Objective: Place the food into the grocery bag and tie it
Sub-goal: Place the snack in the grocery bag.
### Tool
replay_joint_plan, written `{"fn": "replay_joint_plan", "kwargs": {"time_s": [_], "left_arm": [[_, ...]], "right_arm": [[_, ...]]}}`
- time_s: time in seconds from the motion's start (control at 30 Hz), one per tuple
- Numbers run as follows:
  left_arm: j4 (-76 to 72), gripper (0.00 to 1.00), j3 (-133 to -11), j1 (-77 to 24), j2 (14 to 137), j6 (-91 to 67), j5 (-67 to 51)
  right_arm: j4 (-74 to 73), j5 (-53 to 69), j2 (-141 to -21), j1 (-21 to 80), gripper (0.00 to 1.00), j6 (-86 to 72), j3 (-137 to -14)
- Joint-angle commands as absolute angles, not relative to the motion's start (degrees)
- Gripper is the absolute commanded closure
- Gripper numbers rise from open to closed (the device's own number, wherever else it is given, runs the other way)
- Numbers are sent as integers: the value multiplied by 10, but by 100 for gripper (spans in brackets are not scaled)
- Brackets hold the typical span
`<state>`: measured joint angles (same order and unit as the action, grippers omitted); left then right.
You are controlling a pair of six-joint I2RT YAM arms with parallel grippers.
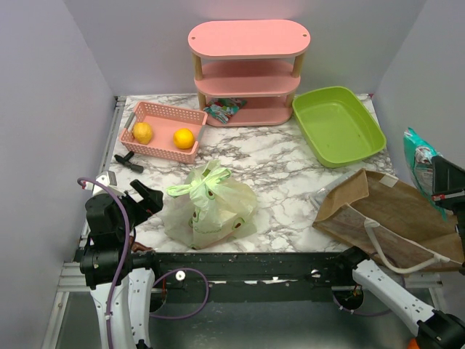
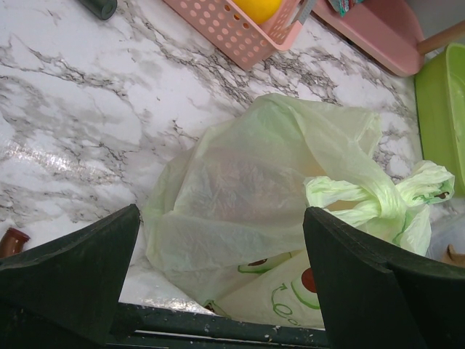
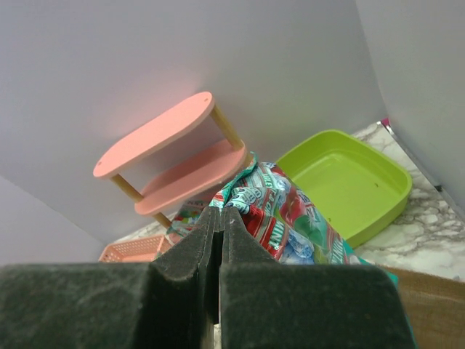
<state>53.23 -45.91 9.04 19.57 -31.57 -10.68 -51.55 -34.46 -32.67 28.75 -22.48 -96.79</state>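
Now the bag (image 1: 207,207) sits on the near middle of the table (image 1: 290,182), its handles knotted. The left gripper (image 2: 221,218) is spread wide just beside it, touching nothing. At the far right, the right gripper (image 3: 221,218) is clamped on a packet (image 3: 280,214), raised near the paper bag (image 1: 385,211); more packets (image 1: 225,110) lie on the bottom tier of the shelf (image 1: 251,36).

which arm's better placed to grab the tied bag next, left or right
Left. The left gripper is open and sits right beside the grocery bag, with the knotted handles in its wrist view. The right gripper is shut on a snack packet at the far right, by the brown paper bag.
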Motion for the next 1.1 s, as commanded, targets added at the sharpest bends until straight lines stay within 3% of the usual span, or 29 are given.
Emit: {"fn": "replay_joint_plan", "kwargs": {"time_s": [0.0,0.53,0.57,0.67,0.73,0.8,1.07], "left_arm": [[531,3,-455,92,200,-319,-103],[529,4,-452,92,198,-319,-101],[529,4,-452,93,198,-320,-101],[529,4,-452,92,198,-320,-101],[530,4,-452,92,198,-319,-101],[529,4,-452,93,197,-319,-101],[529,4,-452,93,197,-319,-101]], "right_arm": [[-539,-354,-310,287,99,-246,-949],[-548,-354,-301,287,98,-272,-910],[-549,-357,-301,287,92,-274,-908],[-550,-369,-298,287,47,-282,-902],[-546,-370,-294,287,30,-282,-896],[-543,-370,-293,287,25,-282,-894],[-529,-356,-299,286,24,-277,-885]]}}
